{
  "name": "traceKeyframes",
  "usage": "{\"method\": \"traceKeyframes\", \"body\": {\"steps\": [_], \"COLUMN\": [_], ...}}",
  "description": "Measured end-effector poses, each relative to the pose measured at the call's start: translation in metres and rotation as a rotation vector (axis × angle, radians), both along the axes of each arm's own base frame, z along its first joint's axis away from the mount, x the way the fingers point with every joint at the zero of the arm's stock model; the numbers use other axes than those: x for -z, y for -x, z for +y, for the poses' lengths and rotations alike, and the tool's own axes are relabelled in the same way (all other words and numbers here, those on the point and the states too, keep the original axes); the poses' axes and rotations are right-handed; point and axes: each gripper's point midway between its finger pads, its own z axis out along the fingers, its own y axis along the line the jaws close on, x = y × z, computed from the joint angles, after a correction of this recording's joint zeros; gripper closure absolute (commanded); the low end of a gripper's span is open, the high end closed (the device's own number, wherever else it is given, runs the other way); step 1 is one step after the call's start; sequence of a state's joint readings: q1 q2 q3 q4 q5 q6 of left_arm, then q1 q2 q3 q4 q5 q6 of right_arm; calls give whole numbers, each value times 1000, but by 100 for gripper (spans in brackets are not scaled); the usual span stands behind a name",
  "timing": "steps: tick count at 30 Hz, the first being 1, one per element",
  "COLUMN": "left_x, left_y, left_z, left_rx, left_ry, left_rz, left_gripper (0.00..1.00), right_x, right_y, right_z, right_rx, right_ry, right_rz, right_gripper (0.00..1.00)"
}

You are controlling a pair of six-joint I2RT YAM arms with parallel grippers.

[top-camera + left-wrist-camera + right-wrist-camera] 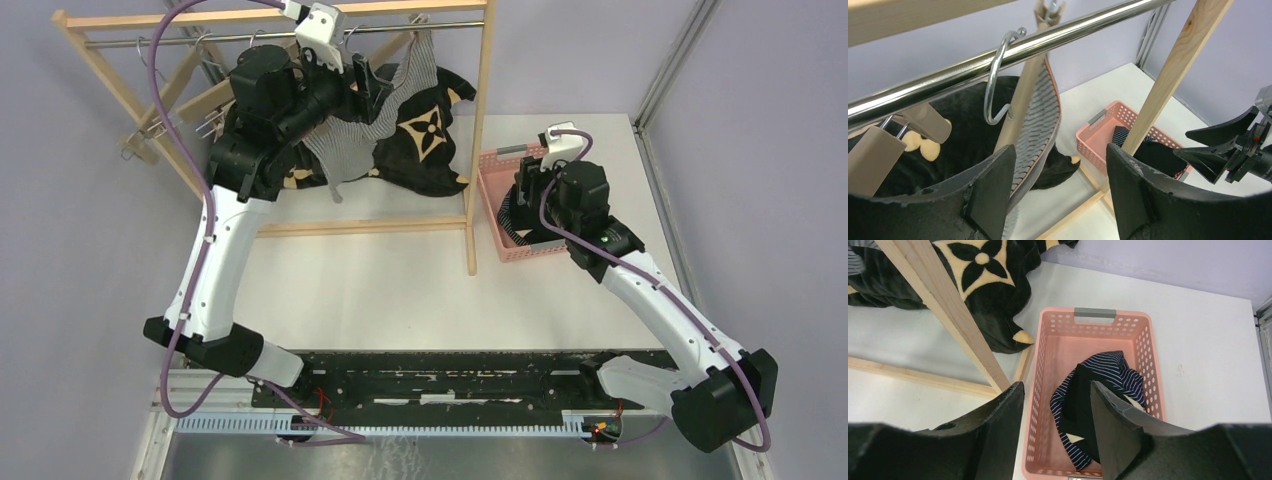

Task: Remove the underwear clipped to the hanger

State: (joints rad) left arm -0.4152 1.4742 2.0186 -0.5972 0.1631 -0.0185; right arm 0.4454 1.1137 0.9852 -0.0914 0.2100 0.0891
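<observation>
Grey-white finely striped cloth underwear [345, 145] is the only piece on the rack. It hangs off a pale wooden hanger with a bent metal hook [997, 75] on the chrome rail [1073, 34]. I can't make out the clip itself.

The other two pieces are off the rack. The navy underwear with thin white stripes [1110, 371] and the plain black underwear [1075, 412] lie bunched together in the pink perforated plastic basket [1048, 390]. The black one lies partly over the navy one.

My left gripper [1060, 150] is up at the rail and released, with its jaws wide. The grey-white striped cloth hangs in the gap, close to the left finger [993, 195]. Neither finger pinches it.

My right gripper [1057, 387] hovers over the basket, jaws apart, nothing between them. From the left wrist view its black fingers also stand apart.

Outward from there:
- Black plush cushion with tan flower marks [425, 135], slumped behind and under the hanging piece on the white table [400, 290].
- Light wooden rack post [480, 130], standing between the cushion and the basket. The basket sits just beside the post's foot.
- A few bare wooden hangers [170, 100], bunched at the rail's left end.
</observation>
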Motion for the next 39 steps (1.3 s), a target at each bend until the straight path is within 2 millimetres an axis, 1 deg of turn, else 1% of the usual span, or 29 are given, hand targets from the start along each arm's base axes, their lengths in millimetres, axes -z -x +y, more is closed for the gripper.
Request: {"method": "traceKeyframes", "body": {"steps": [4, 8, 11, 14, 17, 19, 21, 23, 26, 28, 30, 32, 34, 37, 39], "left_x": [-7, -21, -46, -63, -67, -64, -58, -45, -13, 1, 7, 7, 4, 3, 3], "left_y": [11, 35, 55, 64, 61, 52, 39, 22, -5, -13, -16, -16, -14, -13, -13], "left_z": [4, 19, 41, 60, 73, 75, 73, 67, 55, 51, 50, 50, 51, 52, 51], "left_rx": [5, -17, -81, -152, -219, -244, -256, -262, -251, -247, -246, -246, -247, -248, -246], "left_ry": [7, 20, 19, 12, -19, -43, -69, -98, -149, -173, -183, -182, -179, -176, -177], "left_rz": [-17, -63, -151, -217, -240, -236, -223, -193, -116, -80, -65, -66, -72, -76, -76], "left_gripper": [28, 29, 29, 30, 31, 32, 32, 33, 33, 33, 34, 34, 38, 49, 49], "right_x": [2, 7, 12, 16, 18, 18, 19, 19, 19, 19, 19, 19, 18, 18, 18], "right_y": [0, -1, -2, -3, -2, -2, -1, -1, -1, -1, -1, -1, -1, -1, -1], "right_z": [3, 7, 10, 12, 15, 15, 16, 17, 16, 16, 16, 16, 16, 17, 16], "right_rx": [-9, -16, -23, -29, -36, -38, -40, -42, -41, -41, -41, -42, -42, -42, -42], "right_ry": [1, 9, 16, 24, 29, 30, 31, 33, 37, 39, 39, 39, 40, 40, 40], "right_rz": [4, 18, 30, 39, 44, 45, 45, 44, 43, 43, 43, 43, 42, 42, 42], "right_gripper": [40, 40, 40, 40, 40, 40, 40, 40, 40, 40, 40, 40, 40, 40, 40]}}
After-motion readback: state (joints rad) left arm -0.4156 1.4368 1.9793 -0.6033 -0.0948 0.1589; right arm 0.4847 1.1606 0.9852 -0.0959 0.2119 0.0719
